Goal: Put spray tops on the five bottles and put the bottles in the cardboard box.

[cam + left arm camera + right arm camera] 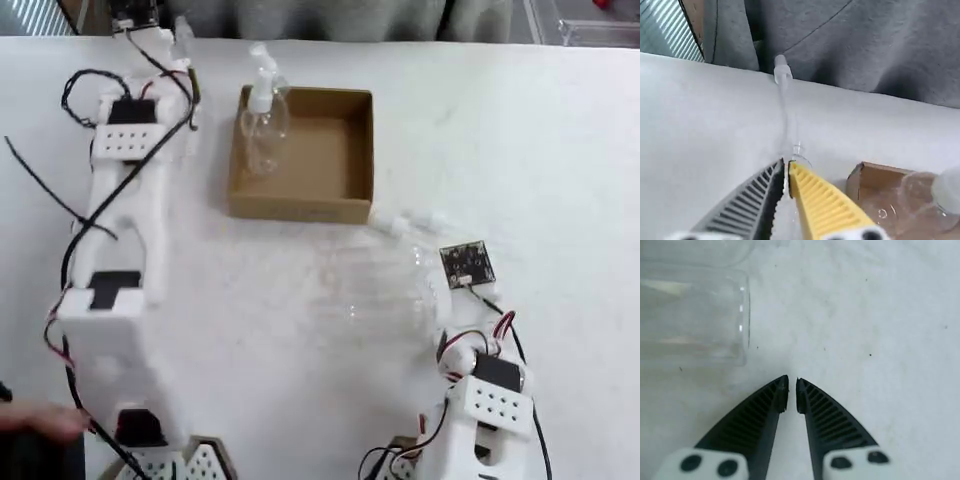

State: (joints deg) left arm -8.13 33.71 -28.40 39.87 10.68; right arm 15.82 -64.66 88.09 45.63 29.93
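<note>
Close to the near edge of the table (560, 150), on the right side, the right gripper (791, 390) points down at the bare top. Its two black fingers (765, 415) are almost pressed together and nothing is between them. A clear bottle (690, 315) lies on its side just past the fingertips and off to one side, not touching them. From above, more clear bottles (380, 290) lie side by side near the middle of the table; I cannot tell how many. A little farther on, some loose white spray tops (405, 222) lie just beside the cardboard box (305, 150). One bottle with a top on (265, 120) stands up in the far left corner of the box. Near the far left corner of the table, the left gripper (786, 170) has its grey and yellow fingers (815, 200) squeezed on the thin tube of a spray top (782, 70). The white head sticks out well past the fingertips.
</note>
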